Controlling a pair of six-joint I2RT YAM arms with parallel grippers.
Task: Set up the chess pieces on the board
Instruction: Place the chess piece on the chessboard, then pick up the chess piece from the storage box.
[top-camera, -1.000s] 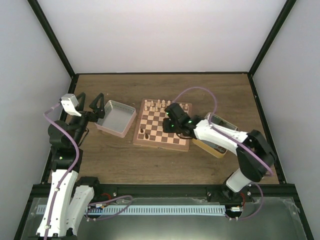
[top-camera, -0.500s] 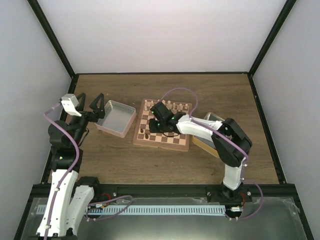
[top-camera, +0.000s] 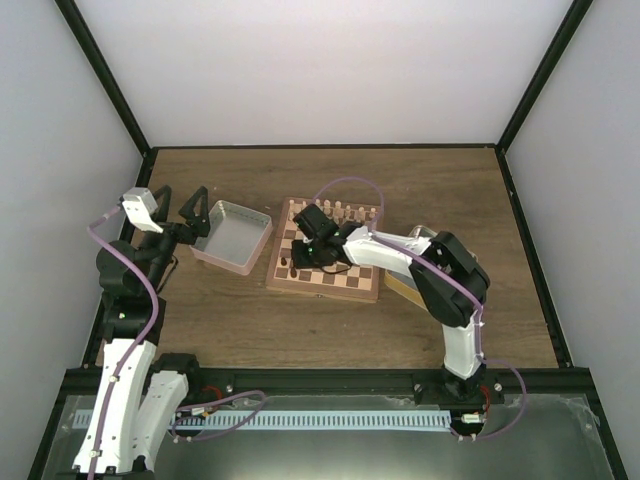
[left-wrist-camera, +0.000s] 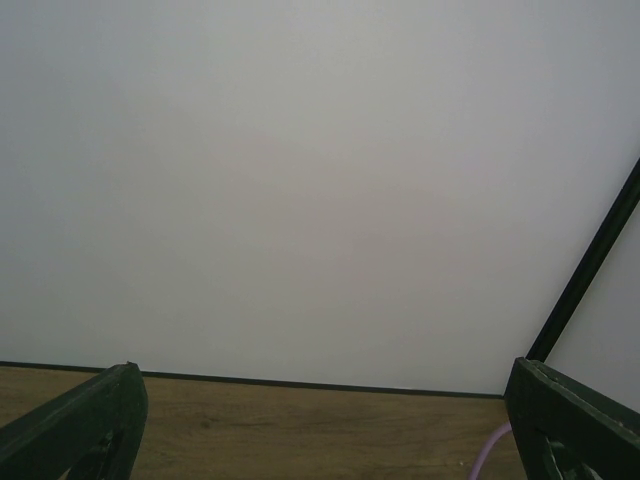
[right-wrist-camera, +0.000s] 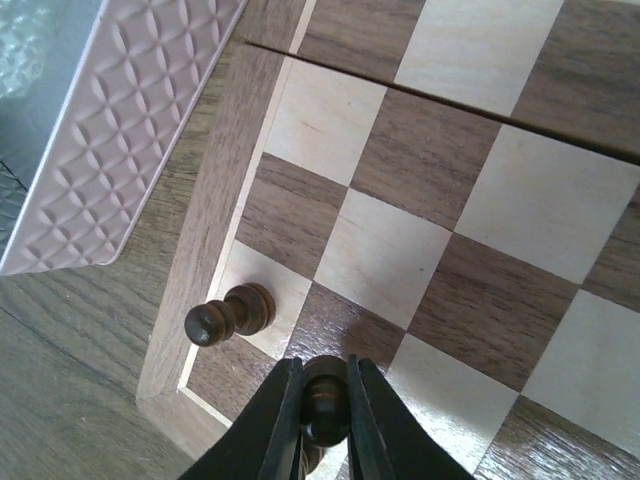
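A chess piece (right-wrist-camera: 325, 398) is hanging clamped in my right gripper (right-wrist-camera: 325, 372) over the board (right-wrist-camera: 500, 210) corner; I'm planning to seat it beside the pawn (right-wrist-camera: 230, 313).

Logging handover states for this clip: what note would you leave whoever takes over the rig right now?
Left hand: open, idle beside the left tin, off the board.
Right hand: shut on a dark piece, over the board's near-left corner.
Done: a dark pawn stands beside it; cream pieces line the far edge.
Left: set this piece down, then the other dark pieces.
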